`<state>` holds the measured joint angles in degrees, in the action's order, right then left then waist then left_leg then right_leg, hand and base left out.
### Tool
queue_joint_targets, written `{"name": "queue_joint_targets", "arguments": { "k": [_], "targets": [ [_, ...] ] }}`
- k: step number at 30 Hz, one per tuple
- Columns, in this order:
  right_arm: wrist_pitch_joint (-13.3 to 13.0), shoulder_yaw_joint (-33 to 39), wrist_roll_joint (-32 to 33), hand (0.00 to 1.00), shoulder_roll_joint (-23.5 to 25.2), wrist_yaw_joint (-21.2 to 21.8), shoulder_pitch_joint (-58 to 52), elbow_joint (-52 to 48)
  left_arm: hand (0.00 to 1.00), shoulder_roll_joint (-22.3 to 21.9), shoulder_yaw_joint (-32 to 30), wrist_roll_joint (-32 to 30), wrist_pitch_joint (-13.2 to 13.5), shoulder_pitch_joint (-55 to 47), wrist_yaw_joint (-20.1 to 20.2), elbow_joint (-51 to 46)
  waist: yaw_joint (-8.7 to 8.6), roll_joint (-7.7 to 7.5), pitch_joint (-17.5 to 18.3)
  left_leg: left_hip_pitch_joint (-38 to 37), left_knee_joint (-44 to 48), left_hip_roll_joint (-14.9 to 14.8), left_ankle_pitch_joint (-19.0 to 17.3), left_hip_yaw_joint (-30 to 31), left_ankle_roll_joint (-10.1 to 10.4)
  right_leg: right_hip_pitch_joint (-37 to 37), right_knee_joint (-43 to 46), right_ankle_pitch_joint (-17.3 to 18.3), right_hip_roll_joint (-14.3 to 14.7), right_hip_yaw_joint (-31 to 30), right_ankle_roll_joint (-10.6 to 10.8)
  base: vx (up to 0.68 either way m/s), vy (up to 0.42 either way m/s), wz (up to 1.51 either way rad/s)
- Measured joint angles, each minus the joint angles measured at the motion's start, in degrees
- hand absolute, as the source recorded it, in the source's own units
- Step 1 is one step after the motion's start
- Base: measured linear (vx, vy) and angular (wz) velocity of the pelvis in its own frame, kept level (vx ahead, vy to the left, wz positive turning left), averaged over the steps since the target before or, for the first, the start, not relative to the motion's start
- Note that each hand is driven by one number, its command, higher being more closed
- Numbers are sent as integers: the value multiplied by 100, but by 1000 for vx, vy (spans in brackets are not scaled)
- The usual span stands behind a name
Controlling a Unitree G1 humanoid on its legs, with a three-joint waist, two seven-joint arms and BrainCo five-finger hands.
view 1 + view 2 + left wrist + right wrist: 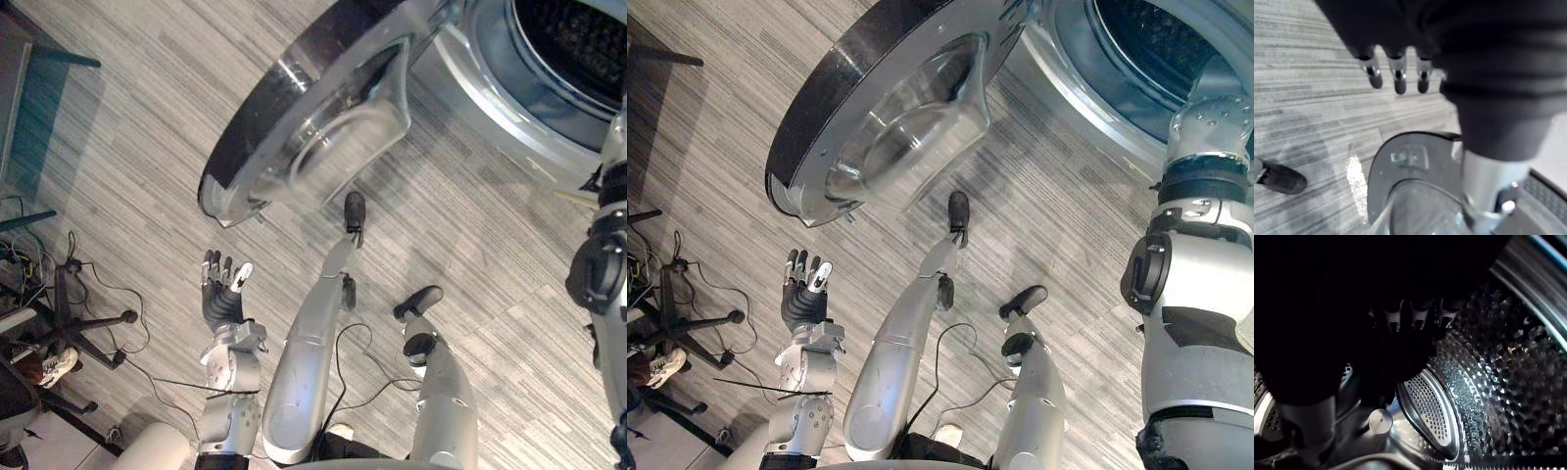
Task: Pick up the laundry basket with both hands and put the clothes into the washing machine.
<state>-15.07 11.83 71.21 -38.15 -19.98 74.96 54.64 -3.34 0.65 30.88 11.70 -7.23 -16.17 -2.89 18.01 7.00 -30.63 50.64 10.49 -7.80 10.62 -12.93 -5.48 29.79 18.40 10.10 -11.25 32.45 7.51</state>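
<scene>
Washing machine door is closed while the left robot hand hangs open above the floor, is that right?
Not quite. The washing machine door is open, swung out over the floor, as the left eye view shows. The left robot hand does hang open above the floor.

Open door [313, 108] left of drum [578, 39] — right hand [1418, 318] apparently inside.
</scene>
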Motion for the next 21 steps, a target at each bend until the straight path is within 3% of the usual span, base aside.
{"name": "queue_joint_targets", "arguments": {
  "k": [3,6,11,15,16,21],
  "targets": [
    [33,86,-309,0,205,35,-595,-128,0,0,-26,-3,-4,152,-12,498,-11,1,6,-161,0,-11,-1,-48,0,-142,-69,-46,25,-120,0,3,-2,-5],
    [41,296,-517,0,718,194,-1346,-187,0,-1,-30,-4,-19,255,-9,866,-183,2,8,-293,6,-31,-15,-106,18,-232,-131,-108,39,-236,8,4,-7,-13],
    [153,300,-780,0,1453,458,-2265,-436,0,22,-130,-3,-24,284,-6,1258,-256,-13,37,-662,45,-71,-90,-155,119,-503,-105,-117,32,-394,-14,-1,-13,-5],
    [266,354,-791,0,2224,629,-3394,-393,0,86,-277,-5,-121,257,81,1637,-490,-145,117,-1018,43,-9,-160,-206,211,-674,202,81,-117,-495,-26,9,-28,5],
    [333,395,-893,0,2435,648,-3866,-395,0,121,-353,-7,-163,250,120,1753,-545,-242,165,-1113,43,-2,-160,-273,209,-670,340,145,-177,-571,-26,38,-46,-5],
    [438,574,-1118,0,2958,828,-5404,-454,0,189,-556,-15,-274,129,253,1947,-980,-399,223,-1789,28,76,-251,-464,331,-1003,773,413,-397,-773,-32,1,-49,-4]
  ]
}}
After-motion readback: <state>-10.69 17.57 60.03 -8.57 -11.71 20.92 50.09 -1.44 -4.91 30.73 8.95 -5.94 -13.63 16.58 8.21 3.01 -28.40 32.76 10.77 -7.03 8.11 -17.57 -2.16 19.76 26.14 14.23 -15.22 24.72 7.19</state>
